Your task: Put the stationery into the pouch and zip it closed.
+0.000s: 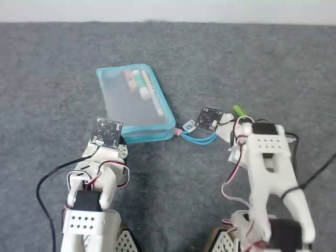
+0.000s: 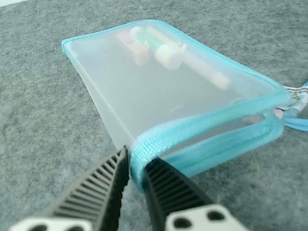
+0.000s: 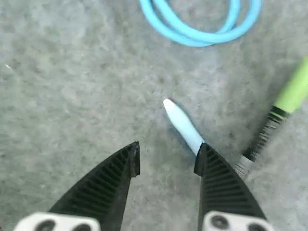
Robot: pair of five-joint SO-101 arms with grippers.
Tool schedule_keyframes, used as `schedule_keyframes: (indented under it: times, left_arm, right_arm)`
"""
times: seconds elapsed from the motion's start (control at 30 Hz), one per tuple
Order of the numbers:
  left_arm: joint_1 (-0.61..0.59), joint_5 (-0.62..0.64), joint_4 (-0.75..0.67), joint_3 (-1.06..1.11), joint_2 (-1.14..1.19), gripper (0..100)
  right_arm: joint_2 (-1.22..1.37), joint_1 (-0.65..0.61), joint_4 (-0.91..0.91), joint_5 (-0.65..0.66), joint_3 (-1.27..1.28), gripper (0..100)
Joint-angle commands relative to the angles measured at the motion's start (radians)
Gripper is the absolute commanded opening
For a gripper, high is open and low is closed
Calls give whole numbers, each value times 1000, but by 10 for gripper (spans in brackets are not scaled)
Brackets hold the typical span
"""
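A translucent pouch [image 1: 134, 102] with a teal zip edge lies on the grey mat, and several pens and markers [image 1: 143, 85] are inside it. My left gripper [image 2: 136, 169] is shut on the teal zip edge at the near corner of the pouch [image 2: 159, 91]. My right gripper [image 3: 167, 161] stands open just over the mat, to the right of the pouch. A light blue pen [image 3: 182, 126] lies with its body running beneath the tip of one finger. A green pen [image 3: 288, 98] lies just beyond that finger, also seen as a green pen [image 1: 240, 110] by the right arm.
A blue loop strap [image 1: 200, 138] trails from the zip end of the pouch toward the right arm, and shows as a blue loop [image 3: 202, 26] ahead of the right gripper. Grey mat surrounds everything; a pale wall edge runs along the far side.
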Motion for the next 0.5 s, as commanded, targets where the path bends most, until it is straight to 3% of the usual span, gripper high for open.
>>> schedule_keyframes:
  times: [0.0,0.27,0.47]
  left_arm:
    - [3,8,-35,-22,-18,11]
    - [3,8,-35,-22,-18,11]
    - [3,8,-35,-22,-18,11]
  right_arm:
    - [168,18,-47,18,-117,180]
    - [433,73,-45,-55,-308,167]
    - [530,77,-38,-199,-408,11]
